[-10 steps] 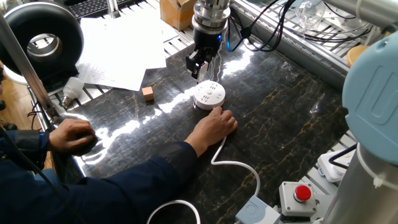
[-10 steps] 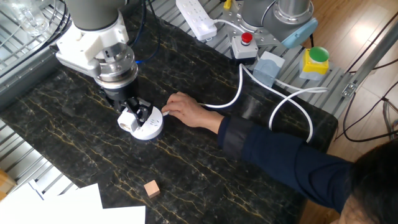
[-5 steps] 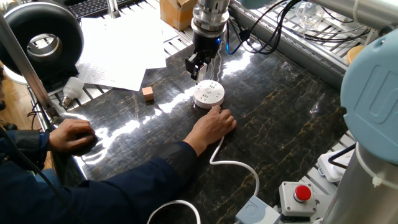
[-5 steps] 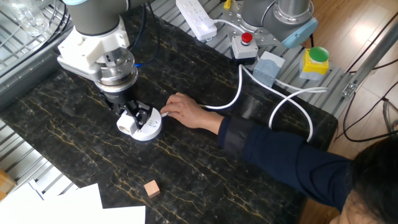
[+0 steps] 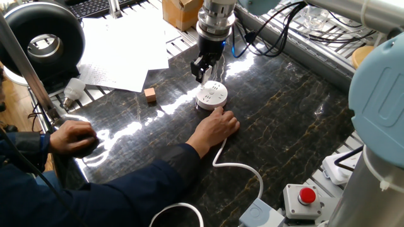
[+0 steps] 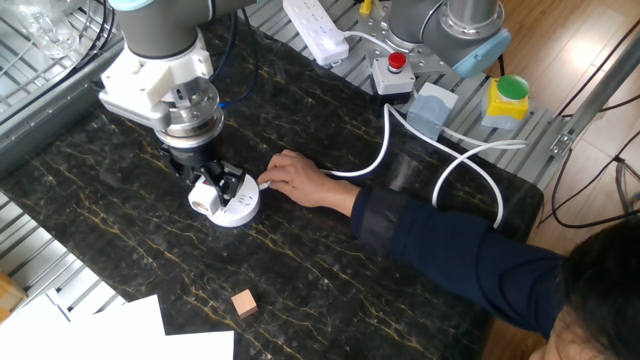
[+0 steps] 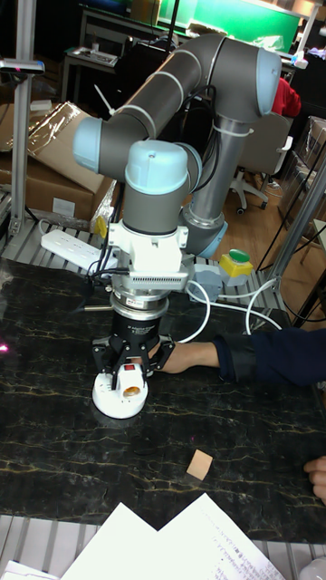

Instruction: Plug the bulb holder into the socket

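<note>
The socket (image 5: 213,96) (image 6: 234,206) (image 7: 116,400) is a round white disc lying flat on the dark marble table, its white cord (image 6: 381,148) running off toward the person. My gripper (image 5: 202,69) (image 6: 212,189) (image 7: 132,372) hangs straight down over the disc's rim, shut on the bulb holder (image 6: 204,198) (image 7: 132,381), a small white box with a red mark on its face. The holder sits right at the disc's top; whether its prongs are in the holes I cannot tell. A person's hand (image 5: 218,125) (image 6: 294,177) rests against the disc's side.
A tan wooden cube (image 5: 150,94) (image 6: 242,303) lies apart from the socket. A white light bulb (image 5: 74,89) and papers (image 5: 120,50) lie at the table edge. A long power strip (image 6: 315,27) and a red emergency button (image 6: 396,62) stand near the arm's base.
My gripper with the bulb holder has stayed almost in place over the socket's rim. The person's hand has stayed at the disc.
</note>
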### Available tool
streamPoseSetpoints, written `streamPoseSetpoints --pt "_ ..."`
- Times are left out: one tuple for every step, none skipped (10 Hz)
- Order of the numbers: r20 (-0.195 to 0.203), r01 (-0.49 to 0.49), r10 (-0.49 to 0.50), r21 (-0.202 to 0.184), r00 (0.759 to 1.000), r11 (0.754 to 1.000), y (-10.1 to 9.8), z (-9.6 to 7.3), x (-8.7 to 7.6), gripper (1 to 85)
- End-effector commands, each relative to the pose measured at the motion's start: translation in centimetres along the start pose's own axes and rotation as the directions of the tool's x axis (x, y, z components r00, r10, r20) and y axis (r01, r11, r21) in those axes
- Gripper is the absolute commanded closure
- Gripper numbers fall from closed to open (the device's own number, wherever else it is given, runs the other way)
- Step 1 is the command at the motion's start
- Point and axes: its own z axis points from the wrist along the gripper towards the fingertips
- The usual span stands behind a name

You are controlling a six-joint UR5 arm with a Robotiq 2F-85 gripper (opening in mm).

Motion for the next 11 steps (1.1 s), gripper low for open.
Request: streamPoseSetpoints --pt "0.009 -0.012 0.012 -0.015 1.000 1.000 0.23 0.03 0.02 84.3" --pt "0.011 -0.020 0.020 -0.021 1.000 1.000 0.48 0.11 -0.02 84.3" --pt "0.012 -0.026 0.026 -0.023 1.000 0.999 0.58 0.16 -0.07 84.3" --pt "0.014 -0.028 0.028 -0.022 1.000 0.999 0.61 0.19 -0.12 84.3" --pt "0.015 -0.029 0.029 -0.021 0.999 0.999 0.59 0.22 -0.15 84.3" --pt "0.017 -0.029 0.029 -0.017 0.999 0.999 0.49 0.23 -0.20 84.3" --pt "0.020 -0.030 0.030 -0.015 0.999 0.999 0.43 0.24 -0.26 84.3" --pt "0.023 -0.031 0.032 -0.013 0.999 0.999 0.37 0.26 -0.32 84.3" --pt "0.025 -0.030 0.030 -0.009 0.999 1.000 0.27 0.28 -0.38 84.3" --pt "0.025 -0.030 0.030 -0.009 0.999 1.000 0.26 0.29 -0.36 84.3" --pt "0.025 -0.033 0.034 -0.016 0.999 0.999 0.41 0.31 -0.31 84.3"
